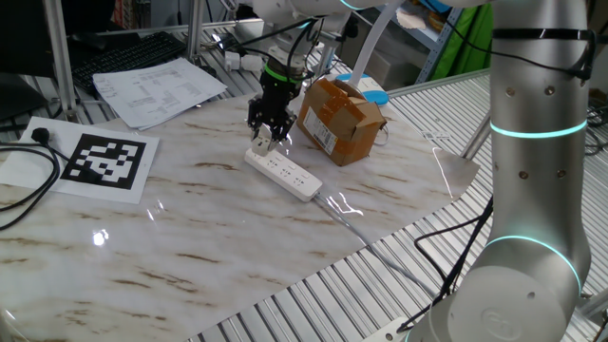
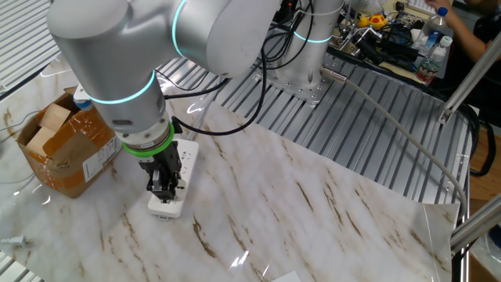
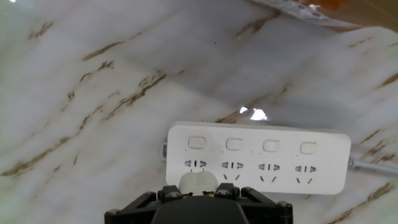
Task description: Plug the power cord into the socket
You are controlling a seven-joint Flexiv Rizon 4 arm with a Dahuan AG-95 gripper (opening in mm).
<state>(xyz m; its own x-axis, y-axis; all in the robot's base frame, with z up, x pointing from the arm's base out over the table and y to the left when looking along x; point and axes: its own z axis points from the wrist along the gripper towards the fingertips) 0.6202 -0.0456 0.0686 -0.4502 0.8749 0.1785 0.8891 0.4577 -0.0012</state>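
The socket is a long white power strip (image 3: 258,157) with a row of outlets and switches; it lies on the marble table and also shows in one fixed view (image 1: 285,173) and the other fixed view (image 2: 177,176). My black gripper (image 3: 199,185) is shut on the small white plug piece (image 3: 198,181), holding it directly over the strip's leftmost outlet. In one fixed view the gripper (image 1: 267,136) stands upright over the strip's far end, with the white plug (image 1: 260,144) at its tips. In the other fixed view the gripper (image 2: 163,190) presses down near the strip's near end.
A brown cardboard box (image 1: 339,119) stands just behind the strip, close to my arm. The strip's thin pale cable (image 1: 356,226) runs toward the table's front edge. A marker sheet (image 1: 104,161), papers (image 1: 157,90) and a black cable (image 1: 24,195) lie at the left.
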